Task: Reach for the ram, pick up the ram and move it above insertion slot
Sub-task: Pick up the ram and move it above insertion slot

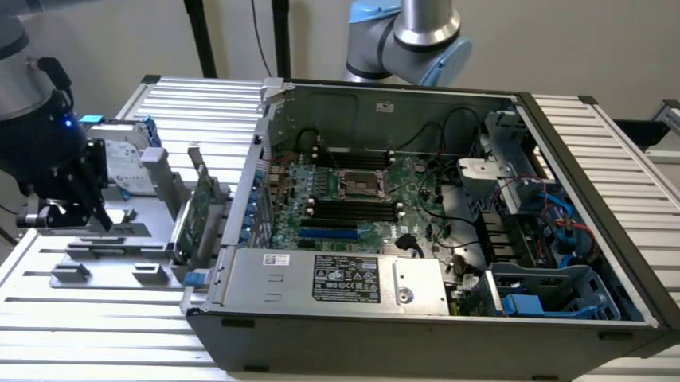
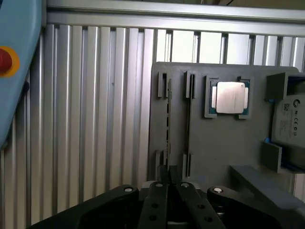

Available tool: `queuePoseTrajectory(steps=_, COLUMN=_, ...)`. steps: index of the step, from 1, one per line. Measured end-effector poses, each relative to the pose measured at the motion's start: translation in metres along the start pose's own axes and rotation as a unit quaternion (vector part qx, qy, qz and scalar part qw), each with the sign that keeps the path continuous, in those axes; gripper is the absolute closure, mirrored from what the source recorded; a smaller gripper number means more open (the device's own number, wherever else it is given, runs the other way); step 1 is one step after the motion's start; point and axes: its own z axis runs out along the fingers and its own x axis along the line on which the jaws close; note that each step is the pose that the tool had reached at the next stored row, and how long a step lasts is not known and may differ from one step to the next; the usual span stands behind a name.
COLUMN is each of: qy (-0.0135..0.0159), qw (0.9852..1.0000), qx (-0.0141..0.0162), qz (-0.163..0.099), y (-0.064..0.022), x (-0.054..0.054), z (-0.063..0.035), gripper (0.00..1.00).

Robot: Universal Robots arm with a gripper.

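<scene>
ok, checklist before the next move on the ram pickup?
1. Is the ram seated on edge in its gray fixture slot? Ok.
2. Are the fingers in line with the ram's length (wrist view)? Ok.
3. Are the fingers open enough to straddle the ram? Not ok, they are shut.
4. Are the fingers touching the ram? Cannot tell.
5. Is the CPU on the fixture clear of the fingers? Ok.
6. Is the case open with the motherboard exposed? Ok.
</scene>
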Motion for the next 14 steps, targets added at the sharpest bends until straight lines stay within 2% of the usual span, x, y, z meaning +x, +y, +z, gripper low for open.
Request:
queuePoseTrajectory(steps=11, qy=0.0000, qw=1.0000, qx=0.0000, qz=-0.001, y=-0.0255, x=-0.004, z=-0.0500, gripper=0.87)
queuePoseTrajectory(steps=14, qy=0.0000, qw=1.0000, qx=0.0000, qz=-0.001, y=-0.0349, x=-0.005, z=-0.0594, gripper=0.87)
